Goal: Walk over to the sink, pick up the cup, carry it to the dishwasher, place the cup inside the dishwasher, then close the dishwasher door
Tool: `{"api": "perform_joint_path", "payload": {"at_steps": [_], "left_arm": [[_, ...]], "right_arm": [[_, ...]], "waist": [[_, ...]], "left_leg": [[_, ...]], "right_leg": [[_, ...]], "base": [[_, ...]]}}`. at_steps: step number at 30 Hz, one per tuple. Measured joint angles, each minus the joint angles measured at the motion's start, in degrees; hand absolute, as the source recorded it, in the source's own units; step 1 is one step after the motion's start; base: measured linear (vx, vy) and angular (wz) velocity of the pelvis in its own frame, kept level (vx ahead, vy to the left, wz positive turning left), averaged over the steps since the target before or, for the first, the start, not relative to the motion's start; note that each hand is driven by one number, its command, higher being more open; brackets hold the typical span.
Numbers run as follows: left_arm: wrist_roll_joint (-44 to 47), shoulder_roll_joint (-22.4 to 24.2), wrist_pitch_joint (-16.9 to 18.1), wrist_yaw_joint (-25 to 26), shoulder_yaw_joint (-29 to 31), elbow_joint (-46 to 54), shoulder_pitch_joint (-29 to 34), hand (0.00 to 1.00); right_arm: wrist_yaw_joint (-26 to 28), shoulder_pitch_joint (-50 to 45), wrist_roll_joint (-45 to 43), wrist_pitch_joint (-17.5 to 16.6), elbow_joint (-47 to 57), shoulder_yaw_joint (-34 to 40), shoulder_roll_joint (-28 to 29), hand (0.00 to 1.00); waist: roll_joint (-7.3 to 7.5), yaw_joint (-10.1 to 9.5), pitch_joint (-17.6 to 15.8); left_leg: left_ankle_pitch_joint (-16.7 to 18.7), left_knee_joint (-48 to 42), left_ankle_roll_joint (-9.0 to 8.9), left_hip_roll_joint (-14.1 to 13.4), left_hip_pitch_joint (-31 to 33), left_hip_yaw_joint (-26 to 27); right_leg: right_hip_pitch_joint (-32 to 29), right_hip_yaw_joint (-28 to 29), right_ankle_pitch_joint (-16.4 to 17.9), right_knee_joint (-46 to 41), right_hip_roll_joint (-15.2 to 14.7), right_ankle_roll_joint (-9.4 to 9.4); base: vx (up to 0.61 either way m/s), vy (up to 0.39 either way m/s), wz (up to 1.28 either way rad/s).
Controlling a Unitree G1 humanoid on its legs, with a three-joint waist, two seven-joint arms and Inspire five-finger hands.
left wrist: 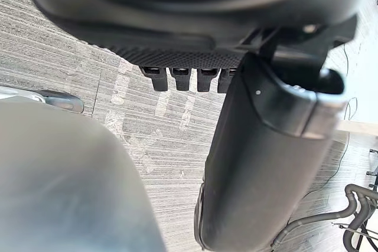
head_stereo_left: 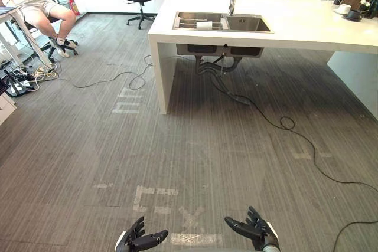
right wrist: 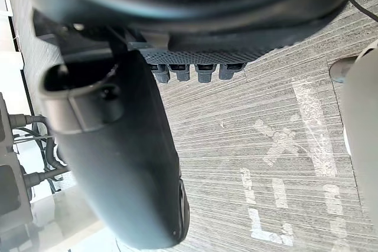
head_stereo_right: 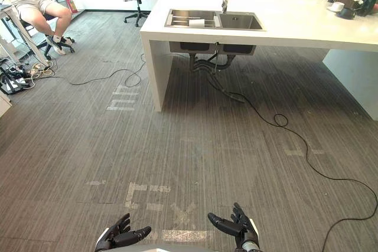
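Worn white tape marks on the grey striped carpet floor (head_stereo_left: 236, 163) carry the only signs on show. A faded cross like an X (head_stereo_left: 190, 218) lies far out in front of the stainless steel double sink (head_stereo_left: 221, 23), with an angular mark like an L (head_stereo_left: 150, 196) just beside it. Nearer the sink and to its left, a cluster of pale tape strokes (head_stereo_left: 129, 102) cannot be read as letters.

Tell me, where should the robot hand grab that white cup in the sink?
Probably around its side wall, coming down from above: the cup sits low in the left basin of the sink, whose steel walls would block a sideways reach. From this far I cannot tell its pose or whether it has a handle.
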State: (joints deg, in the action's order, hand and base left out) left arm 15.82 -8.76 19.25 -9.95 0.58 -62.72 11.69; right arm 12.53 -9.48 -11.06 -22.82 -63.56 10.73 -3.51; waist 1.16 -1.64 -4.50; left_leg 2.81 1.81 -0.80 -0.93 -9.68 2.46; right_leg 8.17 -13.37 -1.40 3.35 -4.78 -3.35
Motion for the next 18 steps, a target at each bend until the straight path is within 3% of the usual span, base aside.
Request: {"api": "perform_joint_path", "payload": {"at_steps": [18], "left_arm": [[1.2,-0.3,1.0,-0.8,0.0,0.0,-0.2,1.00]], "right_arm": [[-0.1,-0.2,0.3,0.0,0.0,-0.3,0.0,1.00]], "waist": [[0.57,0.03,-0.1]], "left_leg": [[-0.2,-0.1,0.19,0.2,-0.2,-0.2]], "right_leg": [[0.1,-0.2,0.0,-0.5,-0.2,-0.07]], "base": [[-0.03,-0.006,0.00]]}}
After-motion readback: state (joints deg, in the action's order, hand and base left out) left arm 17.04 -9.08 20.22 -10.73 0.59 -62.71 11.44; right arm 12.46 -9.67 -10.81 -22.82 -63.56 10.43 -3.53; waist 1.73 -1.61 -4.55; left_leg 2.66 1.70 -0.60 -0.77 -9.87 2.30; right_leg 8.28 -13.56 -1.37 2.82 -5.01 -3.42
